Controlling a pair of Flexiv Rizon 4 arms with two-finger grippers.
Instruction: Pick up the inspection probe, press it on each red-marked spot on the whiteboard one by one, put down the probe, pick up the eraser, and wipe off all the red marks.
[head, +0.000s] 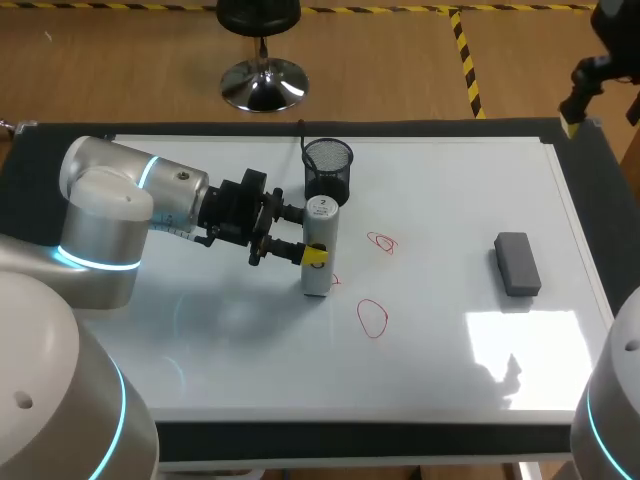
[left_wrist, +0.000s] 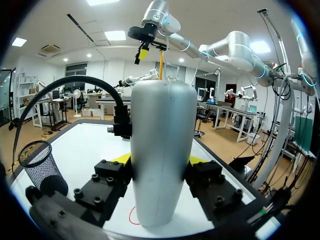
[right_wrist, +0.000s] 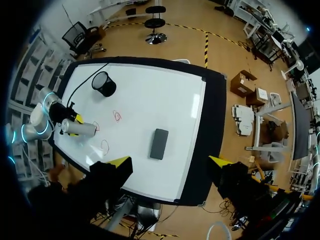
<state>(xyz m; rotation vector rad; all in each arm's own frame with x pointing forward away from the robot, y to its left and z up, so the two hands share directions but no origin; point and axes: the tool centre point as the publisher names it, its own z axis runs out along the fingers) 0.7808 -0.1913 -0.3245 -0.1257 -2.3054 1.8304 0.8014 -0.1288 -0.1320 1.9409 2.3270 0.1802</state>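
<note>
Left hand (head: 308, 236) clamped on the inspection probe (head: 322, 230), we are aiming to press the red mark (head: 334, 281) squarely.

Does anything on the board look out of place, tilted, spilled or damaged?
Nothing stands out. The probe stands upright in the left pincer, its base on the board beside a red mark. The eraser lies flat, the mesh cup is upright, and the other two marks look unsmudged.
</note>
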